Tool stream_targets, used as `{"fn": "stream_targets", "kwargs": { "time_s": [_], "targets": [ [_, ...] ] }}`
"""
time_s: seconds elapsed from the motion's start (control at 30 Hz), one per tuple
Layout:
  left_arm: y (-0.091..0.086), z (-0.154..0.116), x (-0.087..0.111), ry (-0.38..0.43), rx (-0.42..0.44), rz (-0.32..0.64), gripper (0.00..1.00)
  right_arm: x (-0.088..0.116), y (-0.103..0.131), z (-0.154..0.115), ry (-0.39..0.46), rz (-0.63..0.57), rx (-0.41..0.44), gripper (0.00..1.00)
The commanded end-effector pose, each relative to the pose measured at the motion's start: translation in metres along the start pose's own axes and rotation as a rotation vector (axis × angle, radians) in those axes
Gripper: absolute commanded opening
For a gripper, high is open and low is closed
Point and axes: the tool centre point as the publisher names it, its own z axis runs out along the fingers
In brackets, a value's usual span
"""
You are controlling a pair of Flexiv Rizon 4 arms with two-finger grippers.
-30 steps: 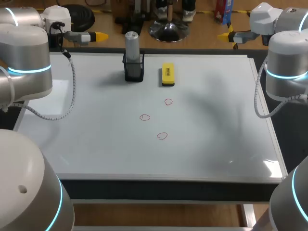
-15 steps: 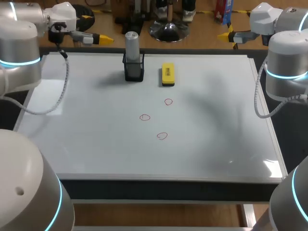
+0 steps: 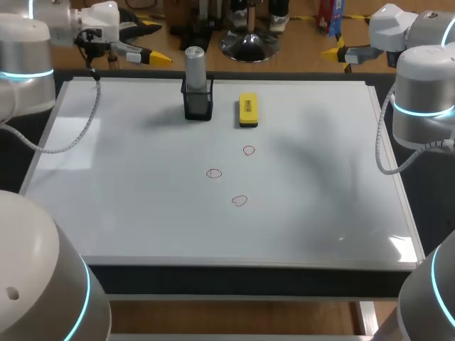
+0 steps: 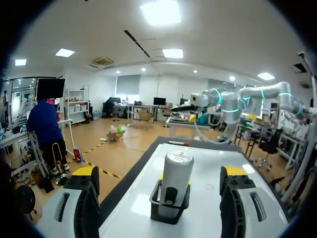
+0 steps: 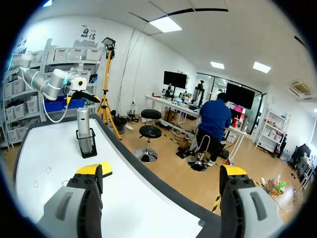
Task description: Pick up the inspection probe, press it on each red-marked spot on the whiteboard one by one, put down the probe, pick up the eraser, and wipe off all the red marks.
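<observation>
The silver inspection probe [image 3: 195,65] stands upright in a black holder [image 3: 197,104] at the back of the whiteboard [image 3: 320,213]. A yellow eraser [image 3: 247,111] lies to its right. Three red circles [image 3: 248,150] [image 3: 214,173] [image 3: 239,201] are drawn mid-board. My left gripper [image 3: 151,41] hovers open at the back left, pointing at the probe. In the left wrist view the probe [image 4: 174,181] stands ahead, centred between the open fingers of the left gripper [image 4: 161,171]. My right gripper [image 3: 333,51] hangs open past the board's back right edge. In the right wrist view the right gripper [image 5: 161,171] is open, with the probe [image 5: 83,121] and eraser [image 5: 106,168] off to the left, the eraser close by the left finger.
The whiteboard covers nearly the whole table; its raised frame [image 3: 394,177] runs along the right side. My right arm's elbow [image 3: 423,99] hangs over the right edge, and the left arm's elbow [image 3: 25,50] over the back left corner.
My left arm has drawn back and swung its gripper a little toward the probe, so both yellow tips now show. The right arm, probe and eraser have not moved.
</observation>
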Motion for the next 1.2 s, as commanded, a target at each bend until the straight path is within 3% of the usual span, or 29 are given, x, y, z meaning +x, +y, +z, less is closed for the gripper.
{"fn": "stream_targets", "kwargs": {
  "time_s": [0.03,0.57,1.2],
  "targets": [
    [0.005,0.017,-0.012,0.194,0.003,-0.002,1.0,0.0,0.0,0.0,0.001,0.0,0.0,1.0],
    [0.015,0.046,-0.005,0.233,0.014,0.007,1.0,0.0,0.0,0.0,0.001,0.0,0.0,1.0],
    [0.029,0.071,0.034,0.208,0.048,0.007,1.0,0.0,0.0,0.0,0.001,0.0,0.0,1.0]
  ]
}}
